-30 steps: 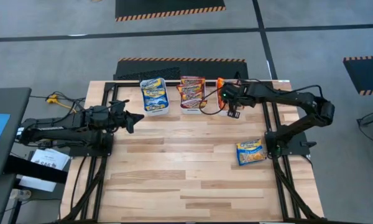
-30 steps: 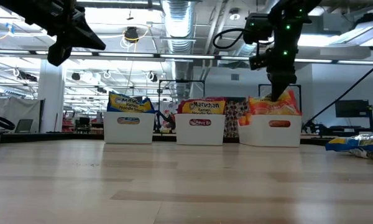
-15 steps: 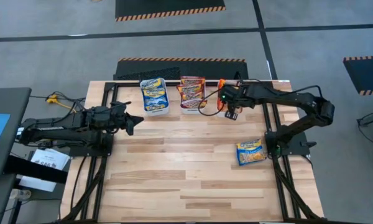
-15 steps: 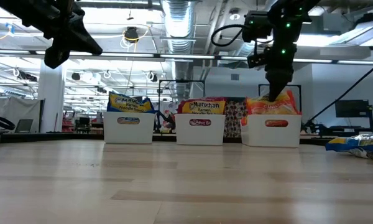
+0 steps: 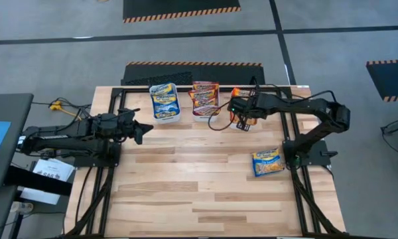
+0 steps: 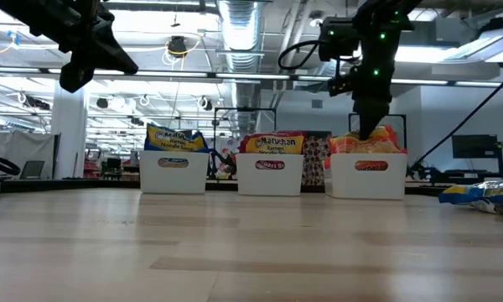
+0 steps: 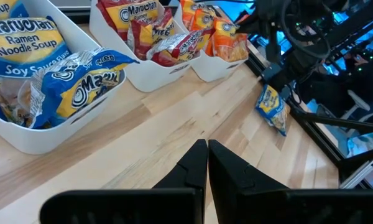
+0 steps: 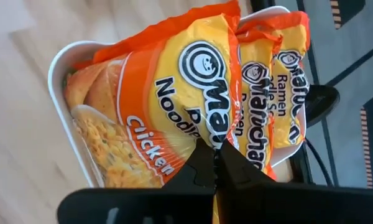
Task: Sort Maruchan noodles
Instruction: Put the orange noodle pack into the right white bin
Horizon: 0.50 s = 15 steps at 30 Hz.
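Note:
Three white bins stand in a row at the table's far edge. One holds blue Maruchan noodles (image 5: 165,101), one maroon packets (image 5: 205,97), and one orange packets (image 8: 174,106). The orange bin (image 6: 369,178) lies under my right gripper (image 8: 214,155), which is shut and slants down onto its packets (image 6: 370,132). One loose blue packet (image 5: 268,162) lies flat on the table at the right. My left gripper (image 5: 148,127) hovers shut above the table's left part and holds nothing. My right gripper has its shut fingertips (image 8: 205,163) on the printed face of the front orange packet (image 8: 193,127), near that packet's edge. It comes slanting down from above and from the table's right. The packet lies in the bin with others stacked behind it. Nothing is pinched.
Black frame rails (image 5: 288,133) run along the table's left and right sides. Bare wood (image 5: 199,179) fills the middle and near part of the table. The loose blue packet lies close to my right arm's base.
My right gripper has moved toward the table's left over the orange bin and sunk a little. The orange packets' tops now stand lower and flatter in the bin than a second ago.

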{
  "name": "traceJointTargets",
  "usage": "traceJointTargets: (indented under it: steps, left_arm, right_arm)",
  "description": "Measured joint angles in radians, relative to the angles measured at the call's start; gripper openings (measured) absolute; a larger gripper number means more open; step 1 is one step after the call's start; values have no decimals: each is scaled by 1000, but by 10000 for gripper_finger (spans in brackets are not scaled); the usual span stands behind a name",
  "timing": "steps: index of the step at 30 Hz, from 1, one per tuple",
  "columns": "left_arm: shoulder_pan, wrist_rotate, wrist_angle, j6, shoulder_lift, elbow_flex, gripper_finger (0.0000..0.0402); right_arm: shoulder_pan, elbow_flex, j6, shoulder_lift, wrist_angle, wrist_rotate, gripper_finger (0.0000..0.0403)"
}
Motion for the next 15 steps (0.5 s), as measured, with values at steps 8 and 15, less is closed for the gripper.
traceJointTargets:
  steps: [8,15]
  left_arm:
    - [0,-6,0,16,0,0,0]
    - [0,-18,0,26,0,0,0]
  right_arm:
    - [37,0,12,2,-43,-54,56]
    - [46,-1,29,4,-77,-69,116]
